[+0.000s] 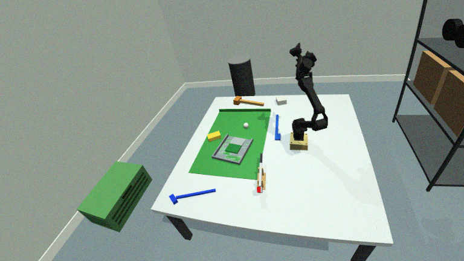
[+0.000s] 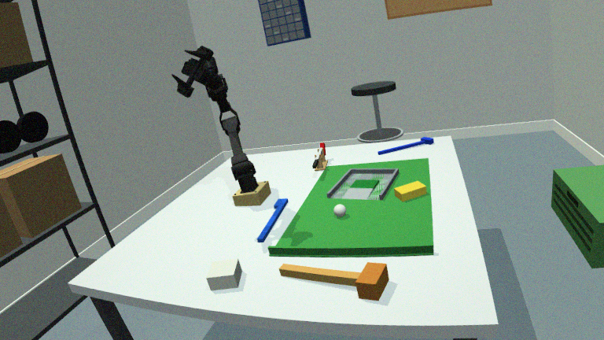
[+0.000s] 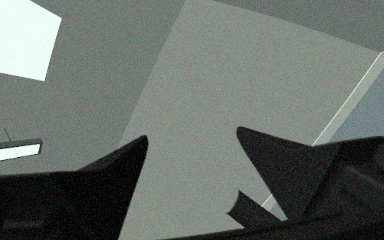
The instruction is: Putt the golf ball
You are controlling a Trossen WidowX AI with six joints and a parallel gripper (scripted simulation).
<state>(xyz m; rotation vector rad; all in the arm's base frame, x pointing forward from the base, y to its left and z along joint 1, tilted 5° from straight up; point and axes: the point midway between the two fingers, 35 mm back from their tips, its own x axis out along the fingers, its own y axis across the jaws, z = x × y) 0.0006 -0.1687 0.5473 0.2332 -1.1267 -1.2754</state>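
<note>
The red putter's red head (image 1: 259,189) (image 2: 322,145) is raised at one end of its wooden stand (image 1: 263,180). Its pale shaft (image 1: 260,172) leads to a black grip, beside the green mat (image 1: 202,165) (image 2: 378,231). The white golf ball (image 1: 246,125) (image 2: 340,210) lies on the mat, in front of the grey ramp (image 1: 237,140) (image 2: 356,193). The raised green (image 1: 233,148) (image 2: 364,183) sits behind the ramp, within low grey walls. My gripper (image 2: 179,63) (image 3: 193,135) is open and empty, high above the table and far from the putter. The wrist view shows only room surroundings between the fingers.
A blue putter (image 1: 277,126) (image 2: 272,221) lies between the arm's base and the mat. Another blue putter (image 1: 194,194) (image 2: 403,145) lies past the ramp end. A yellow block (image 1: 214,136) (image 2: 410,190) is on the mat. An orange mallet (image 1: 251,102) (image 2: 371,280) and grey block (image 1: 281,101) (image 2: 223,274) are near the ball end.
</note>
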